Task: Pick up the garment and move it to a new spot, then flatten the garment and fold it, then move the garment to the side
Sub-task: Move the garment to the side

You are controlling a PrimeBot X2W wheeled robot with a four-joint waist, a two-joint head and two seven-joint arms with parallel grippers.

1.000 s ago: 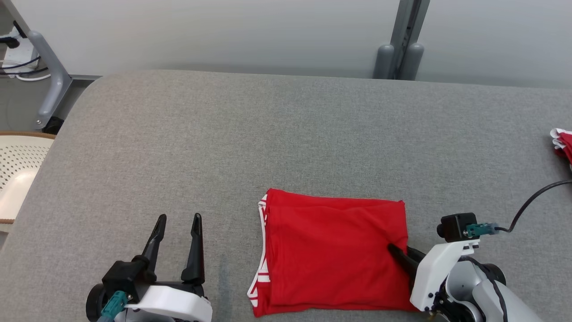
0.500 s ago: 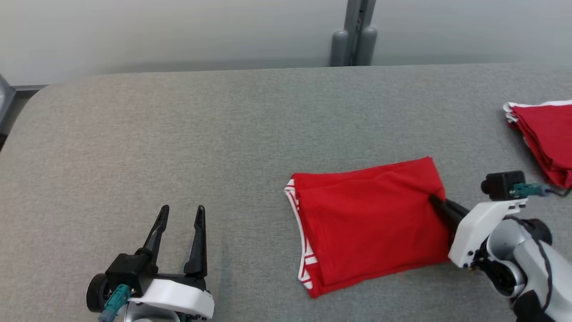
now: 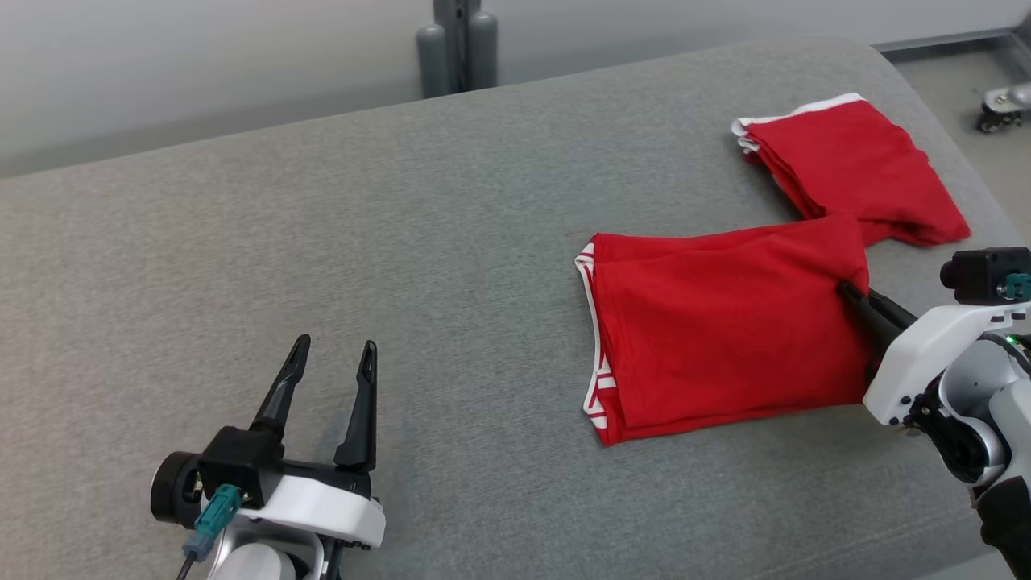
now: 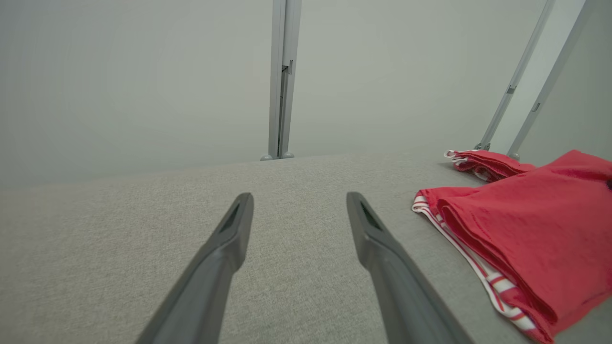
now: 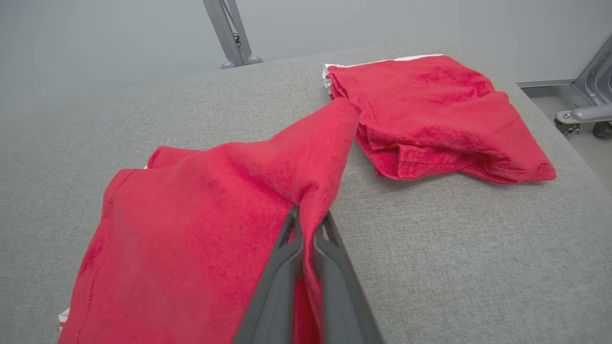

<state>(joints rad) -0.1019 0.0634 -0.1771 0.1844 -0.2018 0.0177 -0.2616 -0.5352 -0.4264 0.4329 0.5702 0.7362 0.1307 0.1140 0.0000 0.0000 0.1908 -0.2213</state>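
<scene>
The folded red garment (image 3: 725, 322) with white-striped trim lies on the grey table (image 3: 403, 242), right of centre. My right gripper (image 3: 847, 288) is shut on its right edge, and that edge is lifted a little off the cloth surface. In the right wrist view the garment (image 5: 201, 224) bunches between the closed fingers (image 5: 308, 217). My left gripper (image 3: 332, 358) stands open at the lower left, well apart from the garment, with nothing between its fingers. The left wrist view has the garment (image 4: 526, 239) at its right side, past the open left gripper (image 4: 299, 205).
A stack of other folded red garments (image 3: 854, 169) lies at the table's far right corner, just beyond the held one; it appears as a pile (image 5: 440, 114) in the right wrist view. A grey post (image 3: 457, 44) stands behind the table. The right table edge drops to the floor.
The head camera has swung to the right, bringing the stack of red garments into view. My right gripper closed on the garment's right edge and has pulled the garment toward the stack. The left gripper stays open.
</scene>
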